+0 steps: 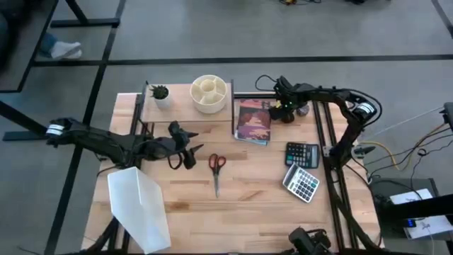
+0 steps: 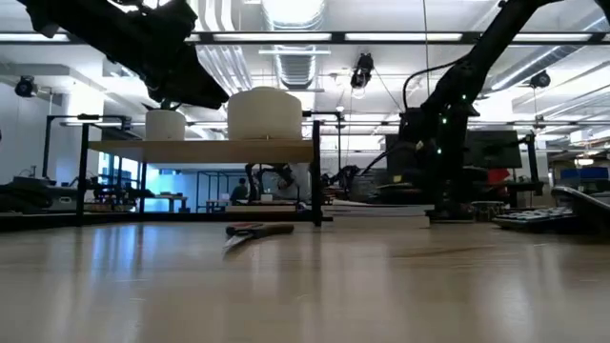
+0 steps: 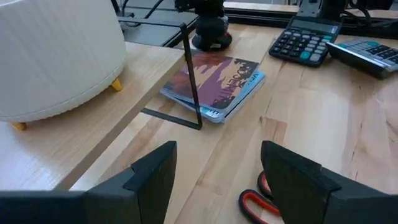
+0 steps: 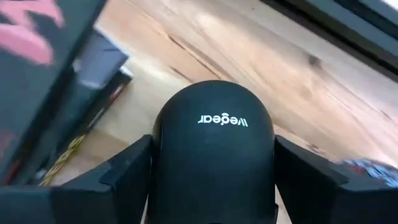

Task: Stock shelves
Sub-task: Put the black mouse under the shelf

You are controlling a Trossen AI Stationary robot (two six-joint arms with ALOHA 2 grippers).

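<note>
A: From above, where does the riser shelf [image 1: 185, 113] stand?

B: At the table's [image 1: 262, 205] far left. On its board sit a small potted plant [image 1: 161, 94] and a cream round organizer [image 1: 209, 93]. A stack of books [image 1: 253, 121] lies just beside its right end. The left gripper [image 1: 185, 150] hovers by the shelf's front edge, red-handled scissors [image 1: 216, 170] near it. The right gripper [image 1: 282, 108] is at the books' far right corner. Two calculators [image 1: 302, 164] lie nearer the front right, and a white file holder [image 1: 139, 207] stands at the front left.

A: And at table height?

B: The shelf [image 2: 224, 151] carries the organizer [image 2: 265, 113]; the scissors [image 2: 250, 230] lie in front.

A: The left wrist view?

B: The left gripper [image 3: 217, 171] has its fingers [image 3: 152, 177] spread wide and empty, above the table, with the scissors' handles [image 3: 261, 202] just below them. The books [image 3: 214, 84] lie beyond a shelf leg.

A: The right wrist?

B: The right gripper [image 4: 214, 168] is clamped round a dark rounded device [image 4: 213, 146] beside the books [image 4: 50, 68].
</note>
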